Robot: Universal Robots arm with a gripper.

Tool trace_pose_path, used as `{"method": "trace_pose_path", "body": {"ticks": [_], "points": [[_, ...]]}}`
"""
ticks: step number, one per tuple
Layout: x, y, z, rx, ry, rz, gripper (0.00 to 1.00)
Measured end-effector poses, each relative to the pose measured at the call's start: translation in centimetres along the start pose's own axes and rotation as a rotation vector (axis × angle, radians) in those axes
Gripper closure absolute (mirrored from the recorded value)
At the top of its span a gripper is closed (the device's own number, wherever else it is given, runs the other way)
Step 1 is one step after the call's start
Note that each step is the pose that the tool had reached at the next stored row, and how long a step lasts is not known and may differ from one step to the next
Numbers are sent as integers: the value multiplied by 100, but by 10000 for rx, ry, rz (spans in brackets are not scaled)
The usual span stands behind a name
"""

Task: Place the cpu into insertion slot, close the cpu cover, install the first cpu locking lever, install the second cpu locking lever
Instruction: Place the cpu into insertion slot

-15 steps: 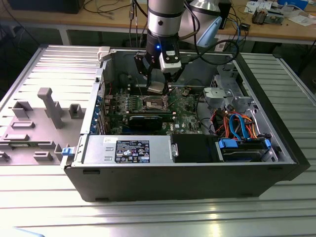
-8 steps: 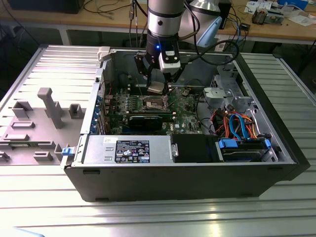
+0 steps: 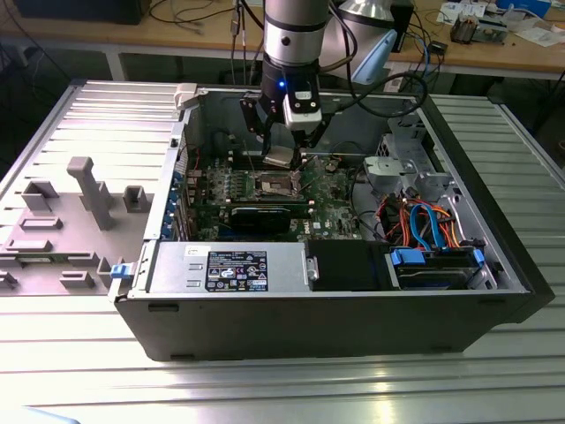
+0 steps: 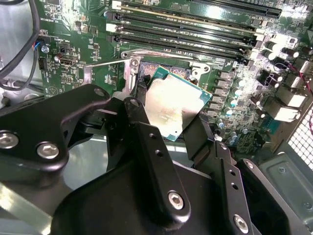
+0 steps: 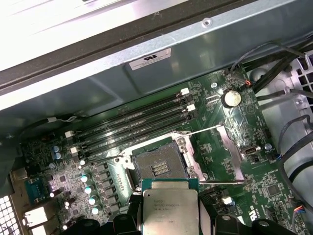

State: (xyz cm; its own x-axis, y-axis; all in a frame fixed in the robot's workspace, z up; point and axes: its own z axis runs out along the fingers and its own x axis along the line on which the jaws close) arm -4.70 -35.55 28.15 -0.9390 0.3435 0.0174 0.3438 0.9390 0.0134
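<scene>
My gripper point(image 3: 281, 150) hangs inside the open computer case, shut on the cpu point(image 3: 279, 158). The cpu is a small square chip with a silver-grey top and a green edge. In the second wrist view the cpu point(image 4: 171, 105) sits tilted between my black fingers point(image 4: 139, 129), just above the board. The insertion slot point(image 5: 160, 164) lies uncovered beyond the cpu point(image 5: 170, 208), dark in the centre with a steel rim. The cpu cover point(image 5: 231, 152) is folded open beside the slot. A thin wire lever point(image 5: 205, 130) stands free along the cover's edge.
Long black memory slots point(image 5: 132, 125) run beside the socket. A black graphics card point(image 3: 260, 215) lies in front of it, then the power supply point(image 3: 229, 268). Coloured cables point(image 3: 424, 221) and a drive cage fill the exterior view's right. A grey fixture point(image 3: 88, 190) stands outside the case.
</scene>
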Motion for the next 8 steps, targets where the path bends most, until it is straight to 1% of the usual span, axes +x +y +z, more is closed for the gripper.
{"method": "trace_pose_path", "body": {"ticks": [4, 8], "points": [[0, 0, 1, -1, -1, 81, 45], [0, 0, 1, -5, -3, 264, 45]]}}
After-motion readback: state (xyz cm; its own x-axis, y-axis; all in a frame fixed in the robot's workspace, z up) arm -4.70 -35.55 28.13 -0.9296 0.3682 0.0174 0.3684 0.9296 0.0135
